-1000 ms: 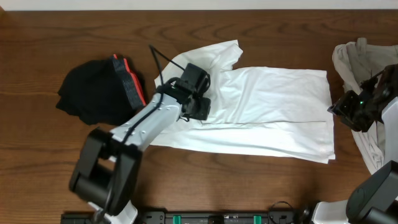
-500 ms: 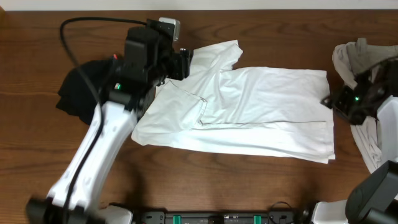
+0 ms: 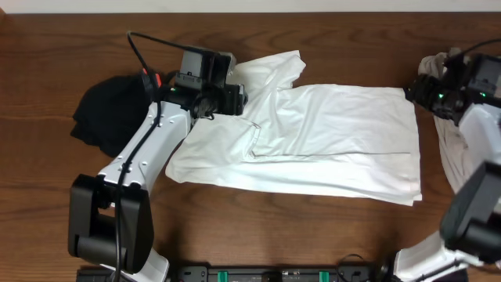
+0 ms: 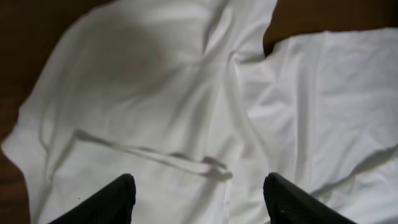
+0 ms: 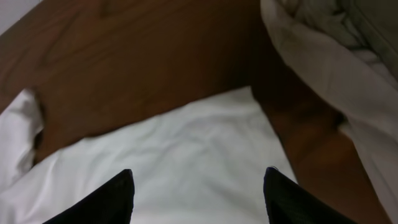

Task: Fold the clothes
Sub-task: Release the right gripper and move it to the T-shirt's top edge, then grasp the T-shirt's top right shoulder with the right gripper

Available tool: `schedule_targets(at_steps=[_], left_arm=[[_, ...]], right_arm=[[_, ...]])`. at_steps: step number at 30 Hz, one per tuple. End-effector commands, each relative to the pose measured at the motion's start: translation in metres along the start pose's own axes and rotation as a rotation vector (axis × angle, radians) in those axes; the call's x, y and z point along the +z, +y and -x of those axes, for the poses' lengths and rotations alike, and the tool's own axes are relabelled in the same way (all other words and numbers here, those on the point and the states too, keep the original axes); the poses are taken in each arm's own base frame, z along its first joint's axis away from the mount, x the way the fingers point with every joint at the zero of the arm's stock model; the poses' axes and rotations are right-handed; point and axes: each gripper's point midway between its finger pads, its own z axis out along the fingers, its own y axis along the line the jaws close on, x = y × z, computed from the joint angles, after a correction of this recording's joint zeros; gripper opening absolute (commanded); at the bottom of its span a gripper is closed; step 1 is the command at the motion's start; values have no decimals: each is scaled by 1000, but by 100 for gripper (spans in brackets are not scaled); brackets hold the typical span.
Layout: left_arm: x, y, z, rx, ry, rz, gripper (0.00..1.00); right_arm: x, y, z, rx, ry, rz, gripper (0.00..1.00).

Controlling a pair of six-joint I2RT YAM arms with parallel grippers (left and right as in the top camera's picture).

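A white T-shirt lies spread across the middle of the table, partly folded, one sleeve sticking up at the back. It also shows in the left wrist view and in the right wrist view. My left gripper is open and empty above the shirt's left shoulder area; its jaws straddle a fold line. My right gripper is open and empty over the shirt's back right corner; its jaws hang above the white cloth.
A black garment with a red band lies at the left. A heap of pale beige clothes lies at the right edge, also in the right wrist view. Dark wooden table all around.
My left gripper has let the shirt's left part down and moved back over the shoulder. My right gripper has moved back to the shirt's back right corner.
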Motion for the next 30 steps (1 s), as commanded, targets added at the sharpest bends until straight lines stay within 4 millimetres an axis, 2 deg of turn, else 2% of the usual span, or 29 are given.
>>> schedule_targets(at_steps=[1, 5, 8, 11, 12, 15, 18, 24, 27, 30], left_arm=[[-7, -5, 3, 11, -4, -15, 68], [-7, -9, 0, -15, 10, -35, 69], [-8, -10, 5, -2, -8, -44, 72], [-10, -11, 22, 15, -70, -52, 74], [-11, -11, 27, 17, -90, -53, 75], [-11, -9, 31, -8, -104, -55, 75], [-10, -9, 25, -21, -79, -53, 75], [-11, -5, 0, -58, 20, -39, 75], [-13, -4, -11, -73, 63, -30, 75], [-14, -3, -20, -86, 100, -24, 76]], right_arm=[[23, -8, 10, 18, -1, -5, 64], [52, -15, 19, 39, 13, 3, 66], [60, 9, 21, 41, 46, 153, 69], [54, 33, 25, 25, 50, 275, 68], [50, 47, 28, 20, 54, 332, 68], [44, 81, 26, 6, 81, 443, 68], [48, 120, 12, -29, 121, 496, 68], [82, 190, -29, -184, 136, 468, 70], [95, 219, -46, -228, 128, 473, 71], [110, 237, -57, -233, 105, 452, 70]])
